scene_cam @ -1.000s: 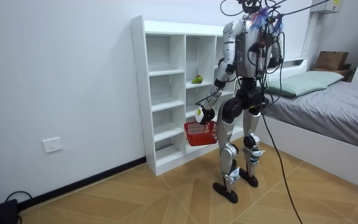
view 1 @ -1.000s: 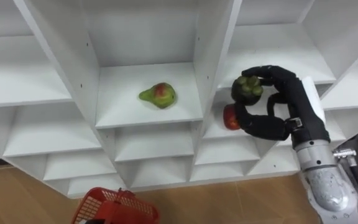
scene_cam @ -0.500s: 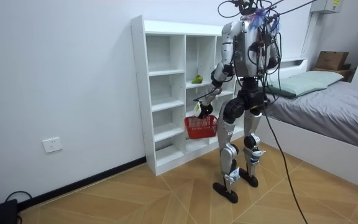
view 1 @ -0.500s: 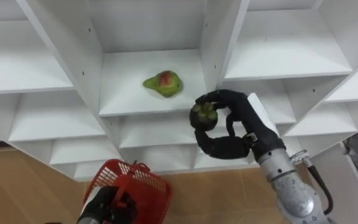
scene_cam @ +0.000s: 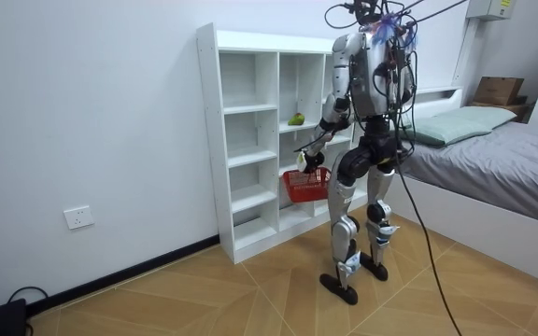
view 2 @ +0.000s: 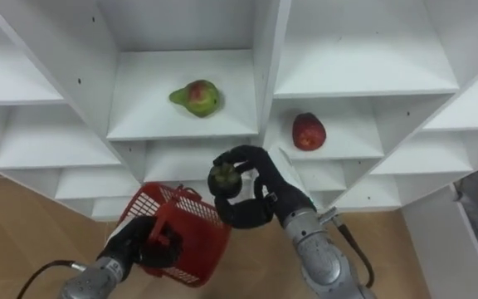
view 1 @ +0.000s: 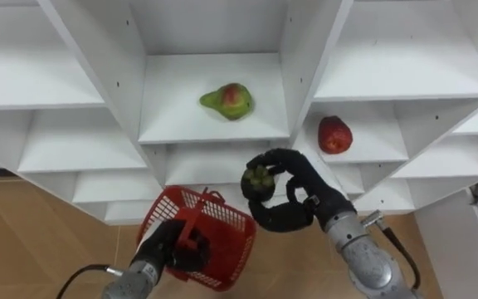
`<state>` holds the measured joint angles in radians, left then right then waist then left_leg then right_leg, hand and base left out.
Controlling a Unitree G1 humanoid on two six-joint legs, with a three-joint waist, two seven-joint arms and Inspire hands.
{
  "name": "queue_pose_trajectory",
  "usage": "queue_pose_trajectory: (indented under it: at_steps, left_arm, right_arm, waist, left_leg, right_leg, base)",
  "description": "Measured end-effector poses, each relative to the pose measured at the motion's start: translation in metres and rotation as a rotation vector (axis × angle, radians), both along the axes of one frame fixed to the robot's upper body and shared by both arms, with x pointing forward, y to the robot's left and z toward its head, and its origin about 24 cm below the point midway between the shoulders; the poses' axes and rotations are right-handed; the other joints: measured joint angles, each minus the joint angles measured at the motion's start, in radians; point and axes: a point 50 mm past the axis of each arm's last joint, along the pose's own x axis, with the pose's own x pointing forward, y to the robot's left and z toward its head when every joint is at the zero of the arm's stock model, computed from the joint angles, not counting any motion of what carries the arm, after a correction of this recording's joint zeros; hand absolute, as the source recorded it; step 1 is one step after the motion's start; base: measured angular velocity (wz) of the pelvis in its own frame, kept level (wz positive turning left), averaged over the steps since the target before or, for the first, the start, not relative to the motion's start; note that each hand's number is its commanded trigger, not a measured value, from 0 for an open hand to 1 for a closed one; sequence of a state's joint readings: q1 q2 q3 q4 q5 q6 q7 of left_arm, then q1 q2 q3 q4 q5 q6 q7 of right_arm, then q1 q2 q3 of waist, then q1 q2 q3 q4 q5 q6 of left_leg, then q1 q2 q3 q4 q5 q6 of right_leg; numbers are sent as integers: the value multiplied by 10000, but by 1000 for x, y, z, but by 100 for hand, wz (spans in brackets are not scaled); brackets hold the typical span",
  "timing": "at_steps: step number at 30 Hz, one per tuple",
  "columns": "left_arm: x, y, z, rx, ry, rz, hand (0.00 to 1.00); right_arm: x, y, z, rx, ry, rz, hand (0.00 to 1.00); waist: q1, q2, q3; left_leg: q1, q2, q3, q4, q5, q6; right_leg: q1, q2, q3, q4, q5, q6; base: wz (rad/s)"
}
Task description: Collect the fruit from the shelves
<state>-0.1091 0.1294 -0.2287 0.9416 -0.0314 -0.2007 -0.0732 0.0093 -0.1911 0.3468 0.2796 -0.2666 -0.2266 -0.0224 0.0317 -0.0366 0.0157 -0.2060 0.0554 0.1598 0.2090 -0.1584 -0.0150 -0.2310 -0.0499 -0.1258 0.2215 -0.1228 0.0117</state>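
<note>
My right hand [view 1: 293,203] [view 2: 256,199] is shut on a dark green round fruit [view 1: 258,178] [view 2: 223,178], held in front of the white closet [view 1: 305,50] and just above the rim of a red mesh basket [view 1: 197,237] [view 2: 177,237]. My left hand [view 1: 173,249] [view 2: 139,245] is shut on the basket's handle and holds it up below the shelves. A green-and-red pear [view 1: 229,98] [view 2: 195,95] lies in the middle compartment. A red apple [view 1: 334,134] [view 2: 309,131] rests in the compartment to its right, one shelf lower. I stand facing the closet [scene_cam: 250,140].
The closet's other compartments hold nothing. Wooden floor [view 1: 23,241] lies below. In the room view a bed [scene_cam: 502,168] stands behind me at the room view's right, and a bare white wall [scene_cam: 82,112] runs at the room view's left.
My right hand has carried the green fruit down and left, from the apple's shelf to just over the basket. My left hand has lifted the basket. The camera has tilted.
</note>
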Motion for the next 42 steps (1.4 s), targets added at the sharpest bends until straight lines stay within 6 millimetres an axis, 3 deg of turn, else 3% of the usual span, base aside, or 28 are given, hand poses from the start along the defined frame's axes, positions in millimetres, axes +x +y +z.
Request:
queue_pose_trajectory:
  at_steps: [11, 23, 24, 25, 26, 42]
  left_arm:
    - [16, -22, 16, -709, -891, -653, 100]
    - [18, -33, 21, -947, -1084, -1316, 100]
    - [18, -33, 20, -970, -1070, -1365, 100]
    - [18, -34, 20, -1012, -1058, -1423, 100]
    - [18, -34, 21, -1031, -1092, -1438, 100]
    - [20, -41, 26, -1374, -1428, -1899, 100]
  right_arm:
    - [-4, 8, -19, -850, 562, 481, 100]
    - [-11, 5, -33, -1156, 1153, 546, 100]
    - [-11, 5, -34, -1178, 1203, 568, 89]
    - [-12, 5, -36, -1209, 1273, 616, 31]
    - [-13, 6, -36, -1209, 1286, 638, 0]
    - [-21, 2, -51, -1534, 1978, 729, 0]
  waist:
    - [64, 93, 49]
    - [64, 248, 36]
    - [65, 248, 36]
    - [55, 249, 35]
    - [45, 250, 34]
    - [68, 328, -15]
  left_leg:
    - [-330, -1, -284, 149, 18, -14]
    - [-366, 1, -294, 170, 18, -14]
    - [-371, 1, -294, 175, 18, -14]
    - [-395, 2, -295, 193, 18, -14]
    - [-456, 6, -296, 230, 17, -14]
    - [-512, 13, -299, 313, 20, -11]
  right_leg:
    - [-147, -3, -196, -6, 10, -16]
    - [-168, -7, -232, -3, 10, -17]
    - [-171, -6, -232, -3, 10, -17]
    - [-186, -6, -232, -3, 10, -17]
    - [-224, -6, -236, 0, 14, -23]
    - [-281, -14, -239, 97, 32, -50]
  base:
    - [6]
    - [0]
    - [0]
    - [0]
    - [0]
    - [0]
